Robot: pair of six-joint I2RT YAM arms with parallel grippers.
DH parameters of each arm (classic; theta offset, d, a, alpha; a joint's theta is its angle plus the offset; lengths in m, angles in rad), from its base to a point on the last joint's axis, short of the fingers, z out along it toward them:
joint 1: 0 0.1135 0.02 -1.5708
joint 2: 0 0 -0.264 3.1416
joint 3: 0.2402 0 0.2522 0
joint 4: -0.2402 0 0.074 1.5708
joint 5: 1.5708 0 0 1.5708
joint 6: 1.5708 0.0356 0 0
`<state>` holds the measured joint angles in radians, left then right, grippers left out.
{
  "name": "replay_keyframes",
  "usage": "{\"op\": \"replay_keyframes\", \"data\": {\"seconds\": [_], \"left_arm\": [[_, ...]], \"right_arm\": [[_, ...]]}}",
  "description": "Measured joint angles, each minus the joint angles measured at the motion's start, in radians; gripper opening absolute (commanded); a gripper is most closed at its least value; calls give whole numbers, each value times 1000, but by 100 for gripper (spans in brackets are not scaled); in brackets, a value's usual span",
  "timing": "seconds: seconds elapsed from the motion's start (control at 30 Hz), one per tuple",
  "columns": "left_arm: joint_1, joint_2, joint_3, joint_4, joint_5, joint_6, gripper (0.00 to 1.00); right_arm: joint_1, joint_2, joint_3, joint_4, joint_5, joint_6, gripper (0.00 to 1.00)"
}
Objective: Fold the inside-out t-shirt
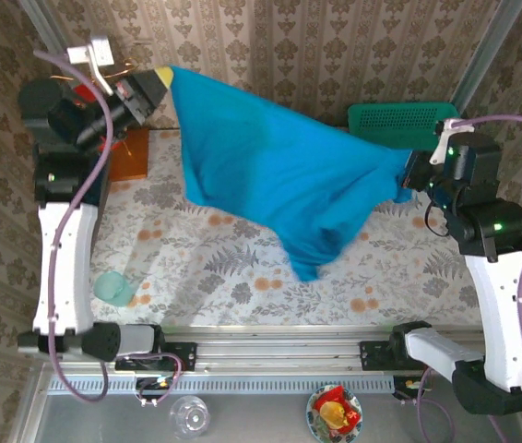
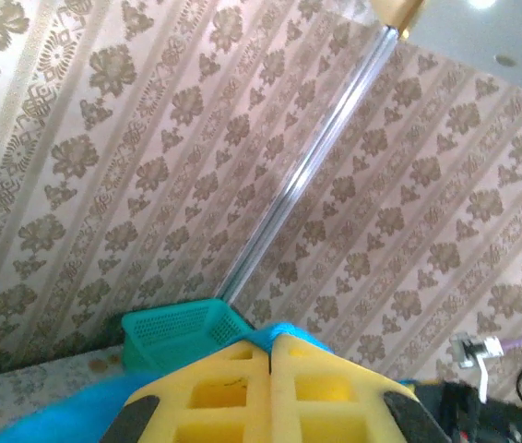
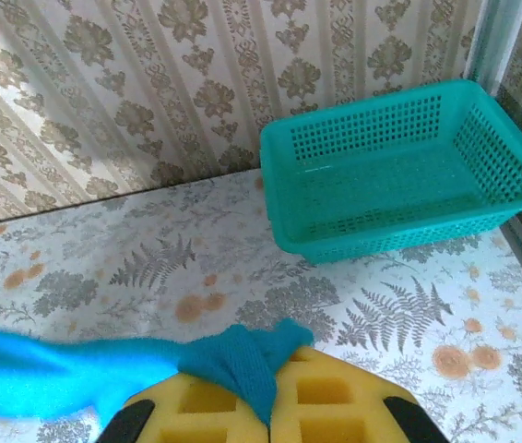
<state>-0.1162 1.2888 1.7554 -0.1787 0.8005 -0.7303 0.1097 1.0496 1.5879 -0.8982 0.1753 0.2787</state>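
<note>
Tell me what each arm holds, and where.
Both hold the blue t-shirt, stretched between them: the left fingers pinch its left end, the right fingers a bunched edge at its right end.

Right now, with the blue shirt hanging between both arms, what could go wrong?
The right gripper pinches only a small bunch of the blue t-shirt, so it might slip free. Its hanging lower corner could land crumpled. The teal mesh basket near that gripper might snag cloth.
</note>
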Motion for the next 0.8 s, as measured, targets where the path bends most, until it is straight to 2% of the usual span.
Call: {"op": "replay_keyframes", "data": {"seconds": [0.13, 0.2, 0.33, 0.53, 0.67, 0.8], "left_arm": [[10, -31, -161, -46, -11, 23, 0], [35, 2, -233, -48, -4, -1, 0], [52, 34, -258, -63, 31, -31, 0], [83, -111, -219, 7, 19, -32, 0], [94, -201, -185, 2, -18, -1, 0], [99, -230, -127, -95, -119, 82, 0]], "right_arm": [[0, -52, 92, -13, 149, -39, 0], [0, -97, 126, 8, 178, -53, 0], [2, -153, 137, 32, 148, -66, 0], [2, -153, 57, 58, 142, -66, 0], [2, -163, 53, 64, 100, -66, 0], [1, -180, 58, 61, -1, -65, 0]]}}
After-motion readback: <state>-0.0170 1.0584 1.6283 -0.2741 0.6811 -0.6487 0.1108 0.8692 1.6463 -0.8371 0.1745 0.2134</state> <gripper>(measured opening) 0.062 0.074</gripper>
